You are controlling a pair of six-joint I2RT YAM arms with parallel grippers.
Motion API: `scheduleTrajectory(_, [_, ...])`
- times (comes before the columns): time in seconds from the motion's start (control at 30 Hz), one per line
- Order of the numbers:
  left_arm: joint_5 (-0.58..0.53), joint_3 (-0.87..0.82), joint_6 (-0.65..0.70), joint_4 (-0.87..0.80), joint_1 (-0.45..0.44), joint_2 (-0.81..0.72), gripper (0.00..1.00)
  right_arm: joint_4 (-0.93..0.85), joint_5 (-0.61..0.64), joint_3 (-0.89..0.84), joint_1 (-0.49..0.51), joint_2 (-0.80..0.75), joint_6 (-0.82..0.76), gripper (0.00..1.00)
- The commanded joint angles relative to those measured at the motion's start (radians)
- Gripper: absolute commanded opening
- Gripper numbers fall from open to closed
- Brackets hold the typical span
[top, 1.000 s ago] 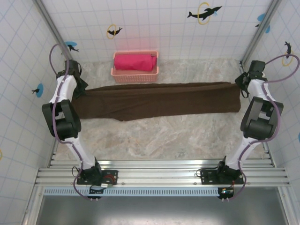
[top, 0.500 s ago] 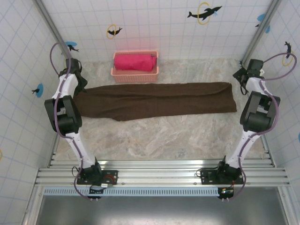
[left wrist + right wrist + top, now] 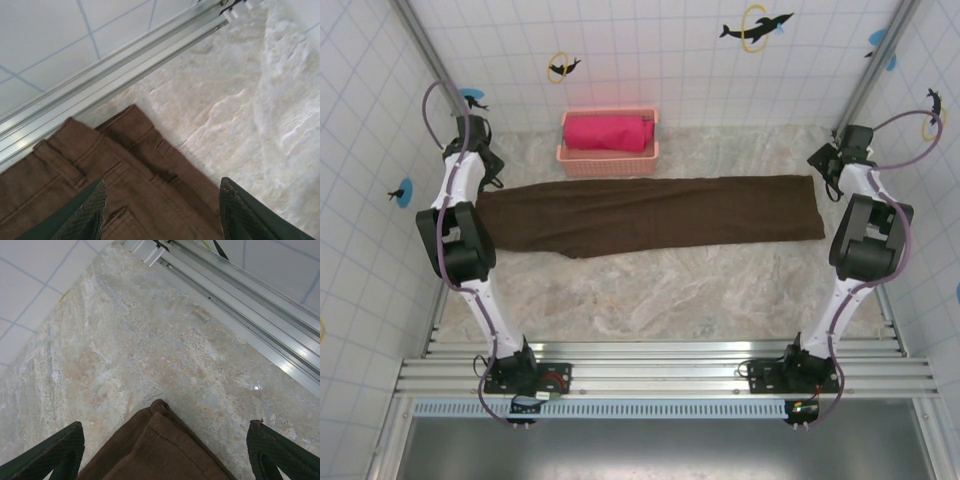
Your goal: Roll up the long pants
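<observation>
The pants (image 3: pixel 650 215) lie left to right across the far counter (image 3: pixel 720 290); I judge them soft, limp and light. My left pincer (image 3: pixel 162 200) and right pincer (image 3: pixel 166 440) hang spread over their ends; I'd pinch the hem.

Left wrist view: long pants (image 3: pixel 125 165) run off the frame from 6 to 9 o'clock, with one waistband corner in frame. Left gripper (image 3: pixel 162 182) fingers (image 3: pixel 87 217) are cut by the 6 o'clock edge, tips visible.

Right wrist view: pants cut at 6 o'clock, with one hem corner in frame. Right gripper (image 3: pixel 166 424) fingers (image 3: pixel 275 450) are clipped at 5 and 7 o'clock.

Top view: waist end at 9 o'clock lies partly under the left arm (image 3: pixel 455 245). Both sets of jaws are too small and dark to read. The lower edge of the pink cloth (image 3: pixel 607 131) shows above the near basket (image 3: pixel 608 160) wall.
</observation>
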Motion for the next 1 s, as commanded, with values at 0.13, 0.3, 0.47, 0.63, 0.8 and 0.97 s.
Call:
scheduleTrajectory(0.13, [0.032,-0.185,0.076,-0.041,0.0,-0.119,0.6,-0.136,0.023,-0.054,-0.006,-0.028,-0.032,0.87])
scheduleTrajectory(0.3, [0.051,-0.263,0.106,-0.046,0.0,-0.173,0.59,-0.207,0.012,-0.026,-0.006,0.019,-0.042,0.87])
scheduleTrajectory(0.47, [0.058,-0.294,0.105,-0.057,0.0,-0.206,0.59,-0.287,0.02,-0.018,0.003,0.046,-0.048,0.86])
scheduleTrajectory(0.63, [0.072,-0.301,0.107,-0.071,0.0,-0.223,0.59,-0.358,-0.003,0.008,0.009,0.086,-0.07,0.85])
scheduleTrajectory(0.8, [0.083,-0.328,0.112,-0.07,0.0,-0.252,0.59,-0.408,-0.05,0.049,0.007,0.139,-0.089,0.78])
scheduleTrajectory(0.97, [0.088,-0.36,0.124,-0.077,0.001,-0.289,0.59,-0.427,-0.116,0.08,0.013,0.178,-0.107,0.5])
